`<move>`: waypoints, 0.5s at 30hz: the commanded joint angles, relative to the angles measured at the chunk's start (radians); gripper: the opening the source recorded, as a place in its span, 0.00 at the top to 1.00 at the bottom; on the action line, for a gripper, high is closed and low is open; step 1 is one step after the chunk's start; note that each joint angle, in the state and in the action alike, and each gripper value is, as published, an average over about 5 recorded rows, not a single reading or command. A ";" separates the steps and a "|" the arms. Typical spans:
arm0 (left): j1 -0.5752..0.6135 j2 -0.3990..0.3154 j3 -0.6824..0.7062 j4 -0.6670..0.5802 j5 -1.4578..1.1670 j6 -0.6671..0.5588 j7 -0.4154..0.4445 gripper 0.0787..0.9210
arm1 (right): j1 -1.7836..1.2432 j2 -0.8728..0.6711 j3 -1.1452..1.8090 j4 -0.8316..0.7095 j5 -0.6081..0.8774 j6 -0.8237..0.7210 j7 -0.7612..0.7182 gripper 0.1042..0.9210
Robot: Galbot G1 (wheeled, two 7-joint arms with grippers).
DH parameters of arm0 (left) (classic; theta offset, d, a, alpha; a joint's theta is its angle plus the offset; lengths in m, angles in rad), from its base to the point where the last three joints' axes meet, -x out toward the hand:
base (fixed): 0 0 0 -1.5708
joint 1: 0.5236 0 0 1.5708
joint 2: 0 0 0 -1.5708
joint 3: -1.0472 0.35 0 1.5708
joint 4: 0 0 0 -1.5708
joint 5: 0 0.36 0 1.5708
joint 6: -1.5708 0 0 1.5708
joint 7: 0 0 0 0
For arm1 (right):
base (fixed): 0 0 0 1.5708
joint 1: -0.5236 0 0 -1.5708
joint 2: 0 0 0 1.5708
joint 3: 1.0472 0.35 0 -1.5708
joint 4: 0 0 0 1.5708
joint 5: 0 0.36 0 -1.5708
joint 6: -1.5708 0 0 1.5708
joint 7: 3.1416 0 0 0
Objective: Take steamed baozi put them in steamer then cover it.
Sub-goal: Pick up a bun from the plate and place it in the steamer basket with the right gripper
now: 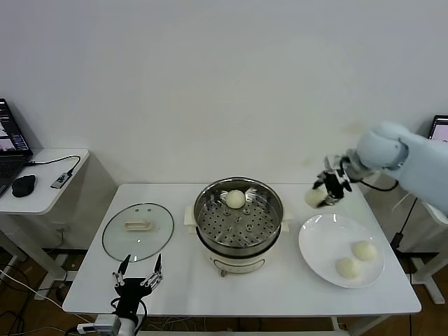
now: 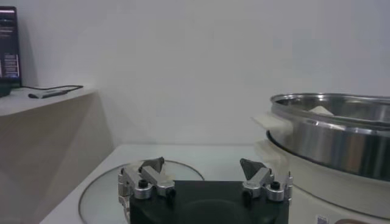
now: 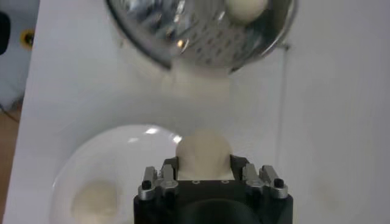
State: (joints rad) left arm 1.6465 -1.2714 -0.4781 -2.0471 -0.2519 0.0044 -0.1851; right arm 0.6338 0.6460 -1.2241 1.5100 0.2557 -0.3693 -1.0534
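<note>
Carrying one steamed baozi clear of the desk, the right hand is clamped on the bun's sides, raised above the far edge of the white plate and near the steamer; judging by the task, it is held high so it can pass over the steel rim. One bun already sits on the perforated tray toward the back, and two more wait on the plate. The cover lies flat on the desk left of the steamer, left off so the pot can be filled. The left hand hovers, fingers apart, at the desk's front edge by the cover. Much of the carried bun is hidden behind the right hand's fingers.
</note>
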 commanded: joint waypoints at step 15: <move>-0.009 -0.007 -0.040 0.008 -0.001 0.001 0.001 0.12 | -0.062 0.535 -0.059 -0.135 0.303 -0.199 0.154 0.45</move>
State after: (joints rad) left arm 1.6390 -1.2784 -0.5120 -2.0406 -0.2529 0.0057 -0.1849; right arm 0.6507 0.9890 -1.2825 1.4438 0.4851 -0.5134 -0.9423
